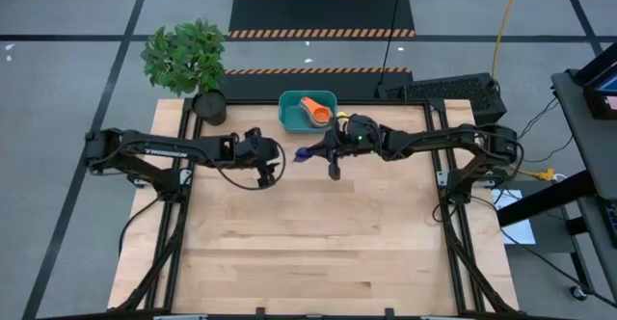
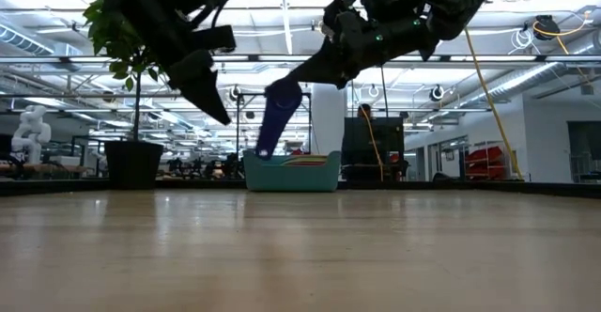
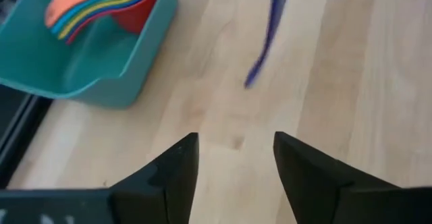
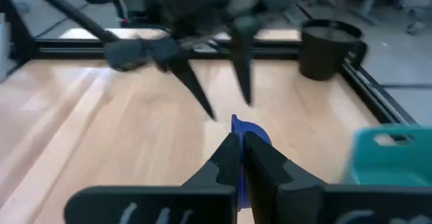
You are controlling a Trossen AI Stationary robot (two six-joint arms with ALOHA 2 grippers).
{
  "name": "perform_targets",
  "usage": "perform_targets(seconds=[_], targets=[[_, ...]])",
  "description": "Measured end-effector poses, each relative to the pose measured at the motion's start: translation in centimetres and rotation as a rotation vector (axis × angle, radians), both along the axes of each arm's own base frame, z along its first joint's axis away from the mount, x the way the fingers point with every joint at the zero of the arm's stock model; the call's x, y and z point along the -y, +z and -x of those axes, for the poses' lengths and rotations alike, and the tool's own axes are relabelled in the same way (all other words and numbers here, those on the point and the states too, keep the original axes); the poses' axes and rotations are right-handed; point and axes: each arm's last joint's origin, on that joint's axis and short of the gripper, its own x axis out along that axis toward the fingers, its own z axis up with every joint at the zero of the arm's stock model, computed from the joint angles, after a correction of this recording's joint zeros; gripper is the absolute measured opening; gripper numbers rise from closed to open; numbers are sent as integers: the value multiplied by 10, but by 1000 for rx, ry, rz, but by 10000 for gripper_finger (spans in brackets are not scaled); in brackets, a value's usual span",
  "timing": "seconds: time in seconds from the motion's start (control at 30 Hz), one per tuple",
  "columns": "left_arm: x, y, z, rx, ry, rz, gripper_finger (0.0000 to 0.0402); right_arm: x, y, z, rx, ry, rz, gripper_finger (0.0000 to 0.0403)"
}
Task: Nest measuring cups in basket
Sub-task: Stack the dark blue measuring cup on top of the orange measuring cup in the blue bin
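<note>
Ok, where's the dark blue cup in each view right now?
High: dark blue cup at right gripper, just below the basket.
Low: hanging above the basket.
Left wrist: blurred, beside the basket.
Right wrist: between that arm's shut fingers.
Shared landmark: basket.

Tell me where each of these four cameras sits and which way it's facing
High: overhead, straight down on the table; both arms show.
Low: at tabletop height, facing the basket and the room behind; both arms hang in from above.
Left wrist: looks down past the open left gripper at the wood.
Right wrist: looks across the table past the right gripper, shut on the dark blue cup.
Shared: left wrist and high both show the nested cups.
</note>
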Motion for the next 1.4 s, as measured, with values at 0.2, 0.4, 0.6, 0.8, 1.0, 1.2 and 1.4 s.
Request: perform_targets(seconds=[0.2, 0.4, 0.6, 0.8, 1.0, 1.2, 1.4], targets=[[-2, 4, 11, -5, 47, -30, 200, 14, 4, 18, 155, -87, -79, 0], [-7, 4, 13, 19, 83, -59, 200, 15, 0, 31, 365, -268, -105, 0], [-13, 13, 5, 150, 96, -82, 200, 7, 8, 31, 478, -239, -140, 0], [-12, 20, 4, 211, 87, -91, 200, -1, 22, 37, 601, -173, -93, 0], [-12, 7, 14, 468, -28, -107, 200, -6, 25, 66, 783, -138, -100, 0], [-19, 7, 28, 918, -140, -71, 200, -9, 21, 80, 878, -125, -127, 0], [-24, 18, 27, 1015, -244, 64, 200, -11, 23, 69, 869, -93, -134, 0]])
